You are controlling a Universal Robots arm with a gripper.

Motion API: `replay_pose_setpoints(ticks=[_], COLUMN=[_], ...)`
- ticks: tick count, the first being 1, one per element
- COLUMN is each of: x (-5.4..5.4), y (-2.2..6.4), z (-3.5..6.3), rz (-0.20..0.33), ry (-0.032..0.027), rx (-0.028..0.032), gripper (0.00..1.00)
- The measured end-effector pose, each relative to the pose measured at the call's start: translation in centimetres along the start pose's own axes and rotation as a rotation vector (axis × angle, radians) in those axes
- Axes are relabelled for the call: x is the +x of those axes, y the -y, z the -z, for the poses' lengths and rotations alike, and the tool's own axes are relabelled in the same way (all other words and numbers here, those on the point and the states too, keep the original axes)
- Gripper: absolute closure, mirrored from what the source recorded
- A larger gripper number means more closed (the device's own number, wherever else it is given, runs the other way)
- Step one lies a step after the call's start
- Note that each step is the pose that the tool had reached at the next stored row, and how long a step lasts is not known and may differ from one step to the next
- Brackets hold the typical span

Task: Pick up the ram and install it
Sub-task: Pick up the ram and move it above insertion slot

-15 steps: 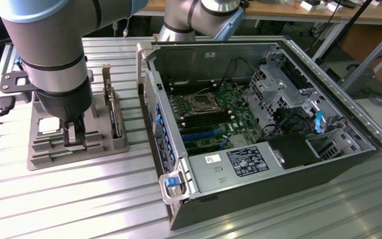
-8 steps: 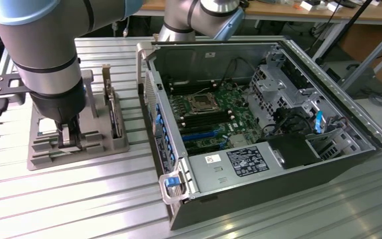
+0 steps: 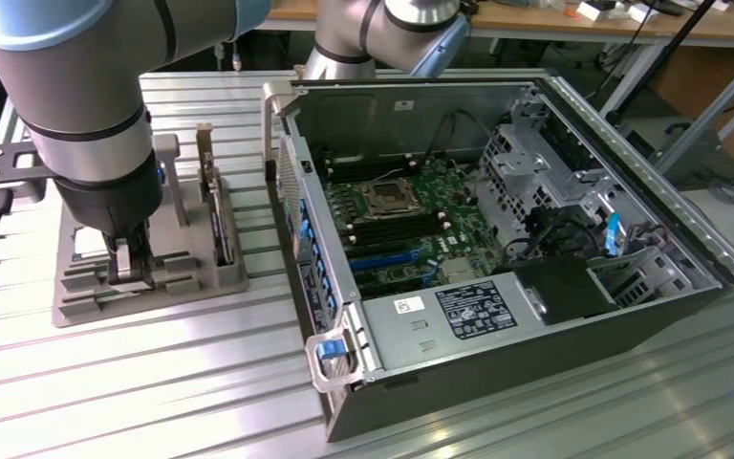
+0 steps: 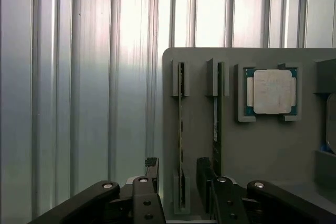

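The ram [image 4: 181, 129] is a thin green stick standing on edge in a slot of the grey holder block [image 4: 194, 103]. My gripper [image 4: 178, 177] is open and straddles the middle of it, with one finger [image 4: 152, 171] on each side and a gap left to the stick. A second like stick [image 4: 216, 114] stands in the neighbouring slot. In the exterior view my gripper [image 3: 125, 270] points straight down onto the holder block [image 3: 150, 277] at the exterior view's left, with the open computer case [image 3: 495, 239] beside it.
A square silver processor [image 4: 272, 92] lies in a pocket of the holder. A larger card [image 3: 221, 225] stands upright on the holder near the case. The motherboard [image 3: 405, 225] lies inside the case among cables and drive cages. The table is ribbed aluminium [image 3: 150, 382].
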State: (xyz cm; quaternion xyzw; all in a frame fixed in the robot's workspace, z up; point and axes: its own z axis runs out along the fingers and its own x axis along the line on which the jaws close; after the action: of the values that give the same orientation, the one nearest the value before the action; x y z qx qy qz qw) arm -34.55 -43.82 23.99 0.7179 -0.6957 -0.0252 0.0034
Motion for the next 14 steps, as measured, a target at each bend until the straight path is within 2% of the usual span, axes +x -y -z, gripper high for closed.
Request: replay_pose_setpoints(ticks=[3, 14], x=[-0.34, -0.35], y=[0.02, 0.03], z=[-0.12, -0.43], rz=[0.000, 0.000], ry=[0.0001, 0.0000], rx=[0.0001, 0.0000], gripper=[0.58, 0.58])
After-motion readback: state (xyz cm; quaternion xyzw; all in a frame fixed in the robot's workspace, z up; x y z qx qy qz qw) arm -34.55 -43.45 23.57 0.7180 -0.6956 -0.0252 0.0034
